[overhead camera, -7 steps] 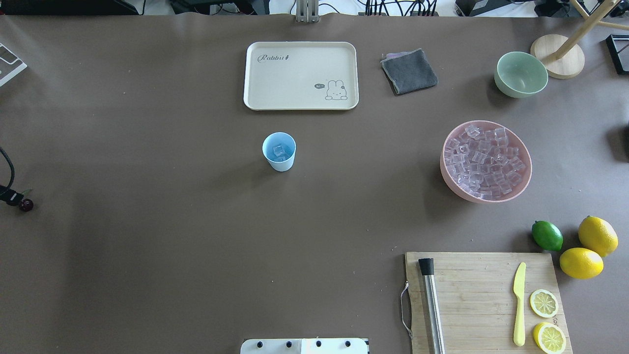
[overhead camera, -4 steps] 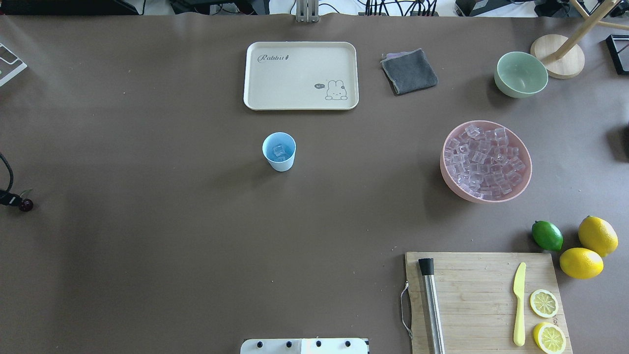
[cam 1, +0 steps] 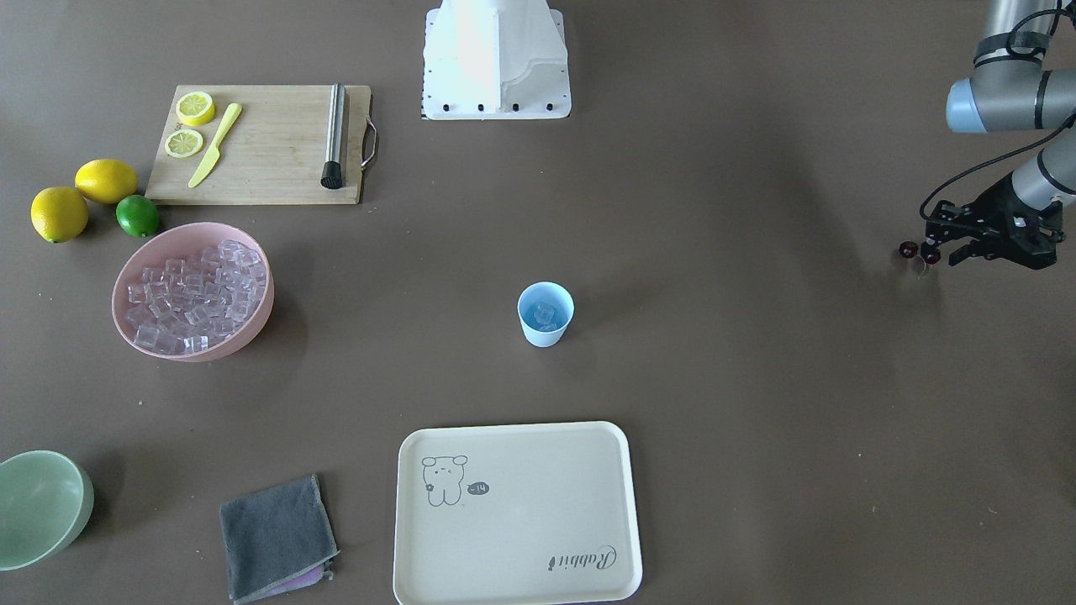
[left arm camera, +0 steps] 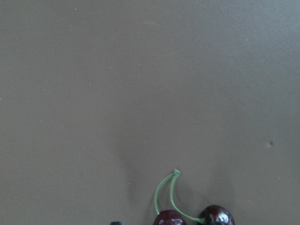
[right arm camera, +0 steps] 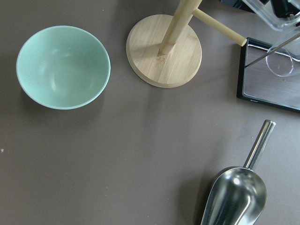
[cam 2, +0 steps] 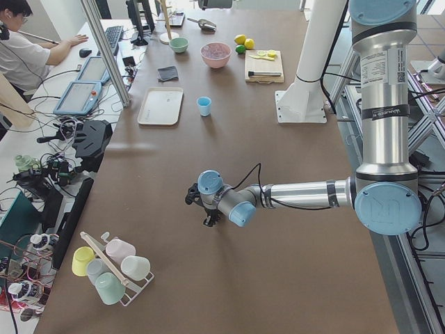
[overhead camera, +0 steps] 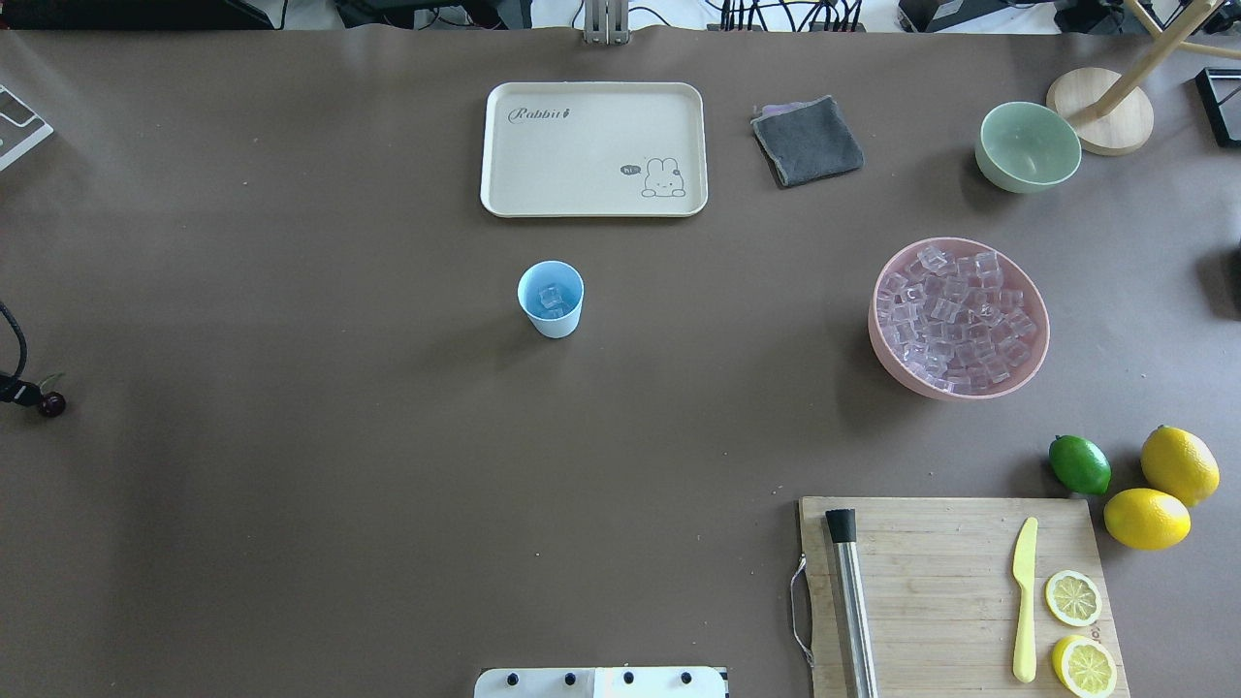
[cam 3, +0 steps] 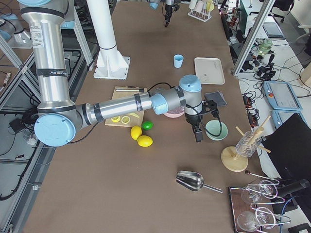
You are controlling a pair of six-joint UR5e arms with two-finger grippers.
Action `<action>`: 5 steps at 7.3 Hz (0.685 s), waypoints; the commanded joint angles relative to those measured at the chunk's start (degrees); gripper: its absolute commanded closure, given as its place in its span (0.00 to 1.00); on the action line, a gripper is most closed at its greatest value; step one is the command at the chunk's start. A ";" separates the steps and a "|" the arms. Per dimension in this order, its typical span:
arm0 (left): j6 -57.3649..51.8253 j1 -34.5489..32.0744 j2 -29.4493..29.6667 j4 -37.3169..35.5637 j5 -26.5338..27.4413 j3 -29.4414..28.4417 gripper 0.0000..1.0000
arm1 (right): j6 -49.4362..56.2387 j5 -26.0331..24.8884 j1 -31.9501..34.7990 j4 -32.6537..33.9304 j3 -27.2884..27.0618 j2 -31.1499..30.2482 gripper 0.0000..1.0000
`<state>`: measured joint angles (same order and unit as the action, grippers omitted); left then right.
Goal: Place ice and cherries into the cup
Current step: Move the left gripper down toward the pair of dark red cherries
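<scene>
The light-blue cup (overhead camera: 551, 320) stands mid-table with a few ice cubes (overhead camera: 551, 297) in it; it also shows in the front view (cam 1: 545, 332). More ice (overhead camera: 955, 320) fills the pink bowl (overhead camera: 875, 334). The two cherries (cam 1: 909, 249) lie on the table at my far left, with green stems, also in the overhead view (overhead camera: 50, 403) and left wrist view (left arm camera: 215, 216). My left gripper (cam 1: 933, 245) points down right at them; it does not grip them yet. My right gripper (cam 3: 198, 136) hovers near the green bowl; it is open.
A cream tray (overhead camera: 593, 199) and a grey cloth (overhead camera: 807, 142) lie beyond the cup. The pale green bowl (overhead camera: 1028, 145), a wooden stand (overhead camera: 1100, 111) and a metal scoop (right arm camera: 236, 197) are at the right. A cutting board (overhead camera: 931, 582), a lime (overhead camera: 1079, 464) and lemons (overhead camera: 1178, 465) lie near-right.
My left gripper has closed a little. The cherry beside it, the cup and the bowls have stayed put.
</scene>
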<state>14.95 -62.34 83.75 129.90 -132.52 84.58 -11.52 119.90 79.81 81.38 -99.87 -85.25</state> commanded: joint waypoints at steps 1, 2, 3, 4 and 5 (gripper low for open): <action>-0.09 0.03 0.45 0.09 -0.02 -1.08 0.47 | 0.09 -0.28 0.00 -0.09 -0.14 -0.01 0.00; -0.01 0.90 0.36 0.53 -0.02 -1.17 0.47 | 0.09 -0.28 0.00 -0.09 -0.15 0.08 0.00; 0.25 1.26 0.36 1.23 -0.45 -0.74 0.58 | 0.09 -0.28 0.00 -0.09 -0.15 0.00 0.00; 0.00 1.26 0.71 1.32 -0.72 -1.00 1.00 | 0.09 -0.28 0.00 -0.09 -0.06 -0.01 0.00; -0.01 1.26 1.06 1.32 -0.89 -0.65 1.00 | 0.09 -0.28 0.00 -0.09 -0.06 -0.01 0.00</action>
<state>15.00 -61.16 84.42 131.08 -133.13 83.71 -11.43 119.62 79.80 81.30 -99.97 -85.24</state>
